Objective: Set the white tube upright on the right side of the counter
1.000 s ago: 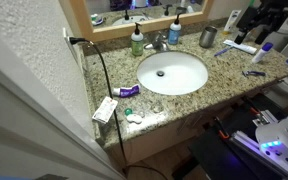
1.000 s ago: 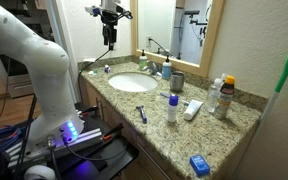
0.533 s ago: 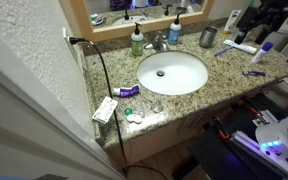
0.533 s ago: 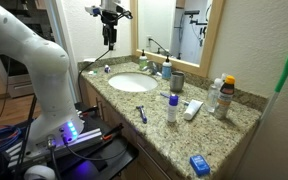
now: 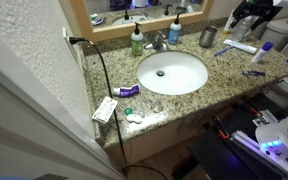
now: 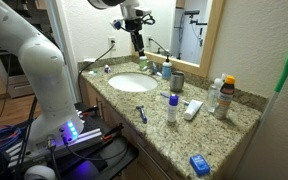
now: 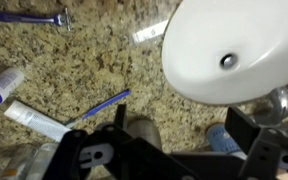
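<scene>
The white tube lies flat on the granite counter, past the sink and beside the metal cup. It also shows in an exterior view and at the lower left of the wrist view. My gripper hangs open and empty high above the counter near the faucet. In an exterior view it is above the cup and tube. In the wrist view its fingers stand wide apart with nothing between them.
A stubby white bottle with a purple cap stands next to the tube. A blue toothbrush, a razor and a blue soap bottle sit nearby. A small tube with purple print lies beyond the oval sink.
The arm has swung a short way to above the faucet and cup. The gripper stays open. The objects on the counter have not moved.
</scene>
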Robot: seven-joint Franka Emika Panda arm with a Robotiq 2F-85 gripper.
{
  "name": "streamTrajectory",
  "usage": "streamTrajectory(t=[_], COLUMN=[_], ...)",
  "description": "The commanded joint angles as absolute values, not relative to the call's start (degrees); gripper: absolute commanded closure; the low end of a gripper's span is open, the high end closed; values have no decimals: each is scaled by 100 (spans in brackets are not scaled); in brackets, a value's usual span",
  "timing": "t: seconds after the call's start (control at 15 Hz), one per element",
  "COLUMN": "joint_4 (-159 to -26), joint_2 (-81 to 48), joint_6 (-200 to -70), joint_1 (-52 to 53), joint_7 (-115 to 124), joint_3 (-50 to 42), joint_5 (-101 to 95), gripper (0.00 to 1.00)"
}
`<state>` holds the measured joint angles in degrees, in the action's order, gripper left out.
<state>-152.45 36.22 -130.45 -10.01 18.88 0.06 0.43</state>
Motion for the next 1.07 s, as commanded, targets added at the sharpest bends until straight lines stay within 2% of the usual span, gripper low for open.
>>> streamTrajectory(t=[0.0,0.27,0.53,0.73,0.8,0.87,1.0], joint_4=[-15129,-15142,-15105,-14480,-14105,-14786,-14363], joint_2=[3487,3525,2513,1584,1207,1983,1451], joint_6=[-13085,-13046,-14435,-14667,-14416,-14542,-14525], joint_1=[-1076,-1013,-1936,-2854,-2900,-2454,-2564], joint_7=[1874,1875,2358,3207,3535,3181,3416], joint_3=[-4,21,407,489,372,159,-4], joint_5=[43,50,-1715,-3204,-3282,-3032,-3257], gripper=[0,0,0,0,0,0,0])
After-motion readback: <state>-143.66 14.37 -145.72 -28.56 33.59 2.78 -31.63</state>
